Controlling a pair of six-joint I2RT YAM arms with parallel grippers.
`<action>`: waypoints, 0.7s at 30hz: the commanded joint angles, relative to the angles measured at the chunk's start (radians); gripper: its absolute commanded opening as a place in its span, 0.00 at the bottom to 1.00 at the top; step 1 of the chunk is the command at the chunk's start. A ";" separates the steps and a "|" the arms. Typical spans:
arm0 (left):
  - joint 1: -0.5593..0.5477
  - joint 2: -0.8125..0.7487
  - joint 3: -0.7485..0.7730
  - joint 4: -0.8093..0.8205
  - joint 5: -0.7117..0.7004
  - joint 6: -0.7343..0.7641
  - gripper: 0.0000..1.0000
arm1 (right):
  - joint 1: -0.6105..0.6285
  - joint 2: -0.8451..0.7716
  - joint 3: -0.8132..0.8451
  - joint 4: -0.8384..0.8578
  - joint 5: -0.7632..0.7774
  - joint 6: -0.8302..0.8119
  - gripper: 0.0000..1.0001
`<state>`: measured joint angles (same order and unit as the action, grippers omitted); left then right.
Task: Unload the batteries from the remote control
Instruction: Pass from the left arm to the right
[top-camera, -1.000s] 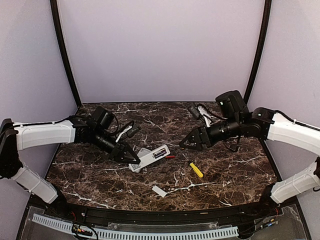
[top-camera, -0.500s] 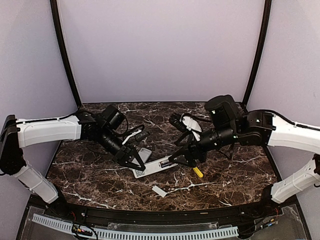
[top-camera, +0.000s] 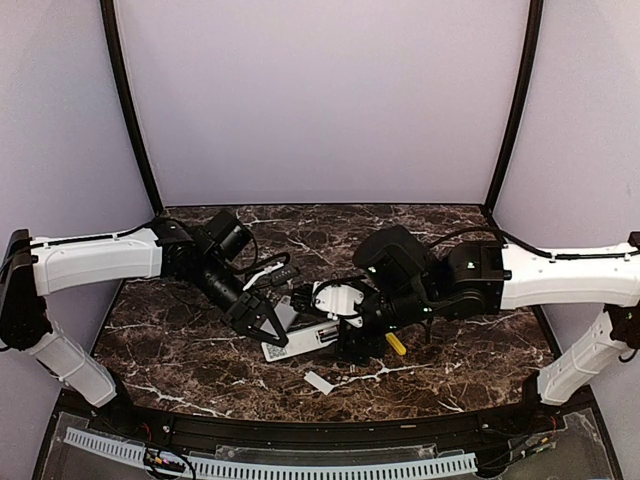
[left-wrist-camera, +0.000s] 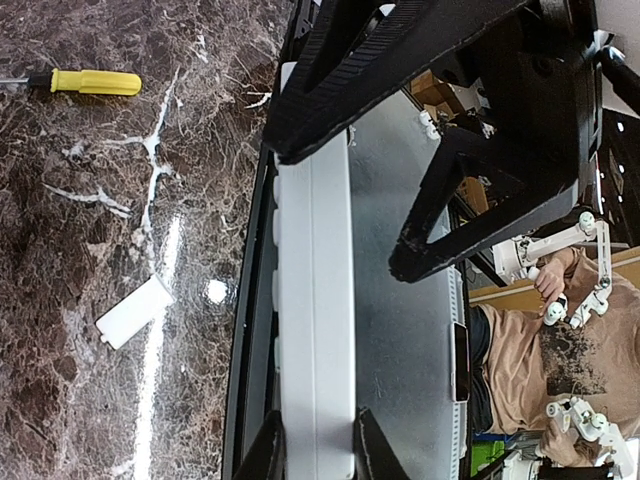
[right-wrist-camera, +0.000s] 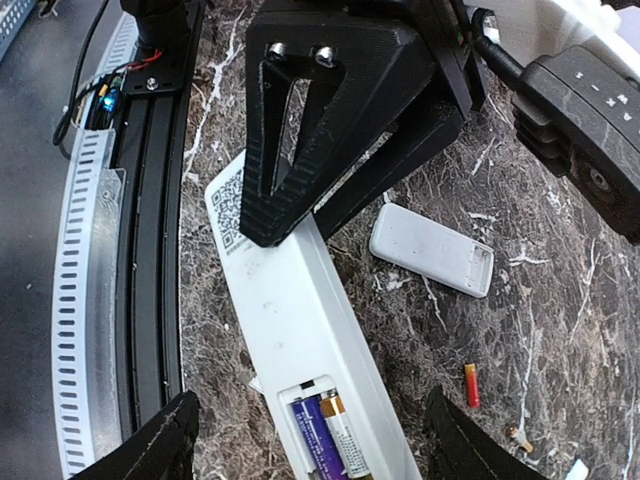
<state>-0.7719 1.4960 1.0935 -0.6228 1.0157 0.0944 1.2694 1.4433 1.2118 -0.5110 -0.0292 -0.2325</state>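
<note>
The white remote control (top-camera: 300, 340) is held up in the air, back-up, above the table's middle. My left gripper (top-camera: 265, 328) is shut on its left end, and in the left wrist view the remote (left-wrist-camera: 315, 300) sits squeezed between the two fingers (left-wrist-camera: 268, 450). Its open compartment shows two batteries (right-wrist-camera: 335, 440), one purple and one white with a gold cap. My right gripper (right-wrist-camera: 310, 398) hovers open just above that compartment, a finger (right-wrist-camera: 150, 450) standing off each side. A small red battery (right-wrist-camera: 470, 385) lies loose on the marble beside the remote.
A flat white back cover (right-wrist-camera: 430, 250) lies just beyond the remote, and a smaller one (top-camera: 318, 382) lies nearer the front edge. A yellow-handled screwdriver (top-camera: 396, 344) rests under the right arm. The black front rail (right-wrist-camera: 150, 250) runs close to the remote's end.
The right arm has swung left and down from the back right until its gripper hangs over the remote. The left gripper has shifted the remote slightly toward the front.
</note>
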 joint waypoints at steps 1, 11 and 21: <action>-0.006 -0.020 0.021 -0.038 0.033 0.018 0.01 | 0.023 0.037 0.052 -0.036 0.098 -0.118 0.75; -0.006 -0.027 0.012 -0.017 0.075 0.001 0.02 | 0.068 0.070 0.051 -0.026 0.237 -0.241 0.67; -0.006 -0.028 0.023 -0.028 0.087 -0.002 0.03 | 0.100 0.091 0.054 -0.008 0.295 -0.271 0.45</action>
<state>-0.7734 1.4960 1.0935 -0.6342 1.0588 0.0929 1.3518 1.5208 1.2400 -0.5327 0.2211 -0.4877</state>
